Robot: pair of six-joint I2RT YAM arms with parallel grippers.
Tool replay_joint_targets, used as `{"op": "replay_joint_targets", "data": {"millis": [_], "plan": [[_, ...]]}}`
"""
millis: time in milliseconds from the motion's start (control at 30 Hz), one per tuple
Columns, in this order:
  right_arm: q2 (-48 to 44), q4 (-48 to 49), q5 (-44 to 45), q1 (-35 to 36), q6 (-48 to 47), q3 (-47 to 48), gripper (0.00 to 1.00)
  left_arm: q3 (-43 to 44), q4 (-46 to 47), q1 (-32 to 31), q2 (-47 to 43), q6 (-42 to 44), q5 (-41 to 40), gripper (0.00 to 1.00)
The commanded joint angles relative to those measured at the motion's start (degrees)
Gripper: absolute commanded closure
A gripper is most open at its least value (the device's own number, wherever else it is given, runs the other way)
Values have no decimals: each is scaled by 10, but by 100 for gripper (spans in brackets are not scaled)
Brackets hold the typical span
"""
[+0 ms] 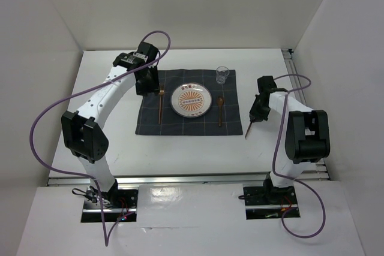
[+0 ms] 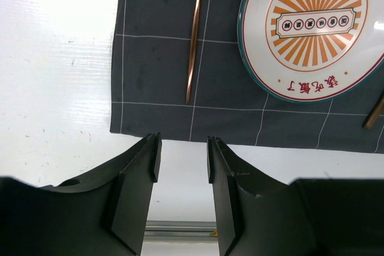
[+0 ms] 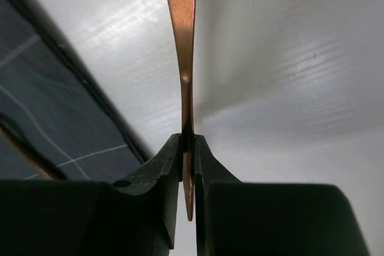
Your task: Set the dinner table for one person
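On the white dinner table [image 1: 180,154] lies a dark checked cloth [image 1: 150,118] with a sunburst plate [image 1: 191,100] in its middle. A copper fork [image 1: 160,106] lies left of the plate and a copper spoon [image 1: 220,112] right of it. A clear glass [image 1: 222,75] stands at the cloth's far right corner. My right gripper [image 1: 253,118] hovers just right of the cloth, shut on a thin copper piece of cutlery [image 3: 182,28], which I see edge-on. My left gripper [image 2: 183,148] stands open and empty over the left part of the cloth [image 2: 156,76], near the fork [image 2: 193,46] and plate [image 2: 312,28].
White walls close in the table on three sides. Silver rails run along the near edge [image 1: 180,179] and the right edge [image 1: 294,64]. A purple cable loops from each arm. The spoon's handle end [image 2: 375,112] shows at the right edge of the left wrist view.
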Motion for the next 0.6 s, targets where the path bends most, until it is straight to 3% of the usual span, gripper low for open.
{"op": "replay_joint_targets", "data": {"millis": [0, 233, 567], "plan": [[-36, -12, 16, 13, -21, 84, 100, 27, -2, 3, -25, 10, -6, 47], [61, -71, -1, 105, -79, 226, 100, 27, -7, 3, -25, 10, -6, 47], [178, -57, -12, 158, -88, 283, 100, 9, -13, 8, -43, 15, -11, 47]]}}
